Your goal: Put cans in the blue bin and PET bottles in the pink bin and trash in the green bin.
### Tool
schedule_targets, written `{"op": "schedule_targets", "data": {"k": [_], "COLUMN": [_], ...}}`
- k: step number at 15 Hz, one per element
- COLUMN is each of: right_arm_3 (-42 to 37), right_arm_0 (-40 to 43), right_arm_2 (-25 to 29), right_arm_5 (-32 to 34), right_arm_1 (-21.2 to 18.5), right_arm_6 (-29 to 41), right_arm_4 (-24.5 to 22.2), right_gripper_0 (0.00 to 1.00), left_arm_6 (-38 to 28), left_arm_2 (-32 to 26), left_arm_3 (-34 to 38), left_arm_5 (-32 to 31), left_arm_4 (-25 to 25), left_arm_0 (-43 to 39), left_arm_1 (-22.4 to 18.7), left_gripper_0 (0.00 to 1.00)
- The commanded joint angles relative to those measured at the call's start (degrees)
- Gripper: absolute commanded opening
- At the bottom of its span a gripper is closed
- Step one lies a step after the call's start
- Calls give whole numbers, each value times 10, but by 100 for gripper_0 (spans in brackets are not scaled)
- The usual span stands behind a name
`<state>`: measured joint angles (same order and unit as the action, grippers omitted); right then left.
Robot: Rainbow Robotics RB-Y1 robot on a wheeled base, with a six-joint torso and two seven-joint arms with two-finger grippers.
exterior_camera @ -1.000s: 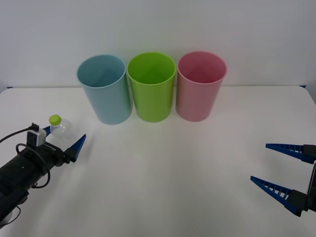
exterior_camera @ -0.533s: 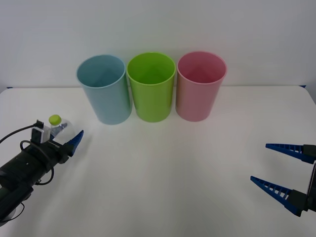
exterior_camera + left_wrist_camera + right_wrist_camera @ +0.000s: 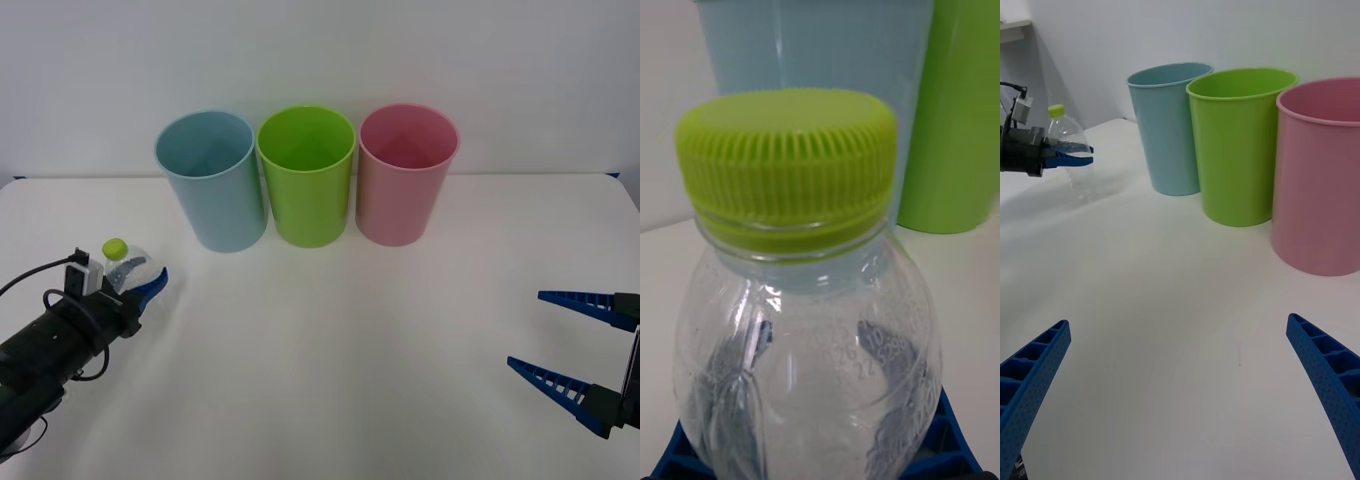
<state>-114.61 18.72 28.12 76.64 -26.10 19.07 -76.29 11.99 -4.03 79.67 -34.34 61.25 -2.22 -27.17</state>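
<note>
We could not see the PET bottle (image 3: 809,360) whole — its base fell below the left wrist view's edge, and in the front view the left gripper (image 3: 138,281) covered its lower body. The blue bin (image 3: 816,52) and green bin (image 3: 959,112) were cut off there too. The right gripper (image 3: 575,350) ran off the front view's edge — its wrist unseen.

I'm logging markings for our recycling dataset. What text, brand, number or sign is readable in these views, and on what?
Bottle, held in the left end effector: small embossed digits moulded into the clear shoulder, seemingly "26", "22" and a longer number, too faint to read reliably.
Cap: no text.
Blue bin, green bin, pink bin: no labels or signs.
</note>
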Motion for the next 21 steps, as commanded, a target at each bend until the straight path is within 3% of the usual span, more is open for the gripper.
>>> {"op": "schedule_targets", "data": {"k": [1,6,9,15,19,21], "right_arm_3": [0,0,0,0,0,0], "right_arm_0": [0,0,0,0,0,0], "right_arm_2": [0,0,0,0,0,0], "right_arm_5": [0,0,0,0,0,0], "right_arm_1": [0,0,0,0,0,0], "right_arm_6": [0,0,0,0,0,0], "right_arm_4": [0,0,0,0,0,0], "right_gripper_0": [100,100,100,100,100,100], "left_arm_6": [-13,-40,-127,-323,-400,-450], "left_arm_2": [34,95,121,127,133,223], "left_arm_3": [56,151,233,421,458,457], "left_arm_5": [-2,0,10,100,112,139], "left_arm_4": [-14,-47,-52,-67,-65,-51], "left_arm_0": [-31,-48,-49,-50,-7,107], "left_arm_1": [-30,-119,-203,-381,-426,-421], "left_gripper_0": [0,0,0,0,0,0]}}
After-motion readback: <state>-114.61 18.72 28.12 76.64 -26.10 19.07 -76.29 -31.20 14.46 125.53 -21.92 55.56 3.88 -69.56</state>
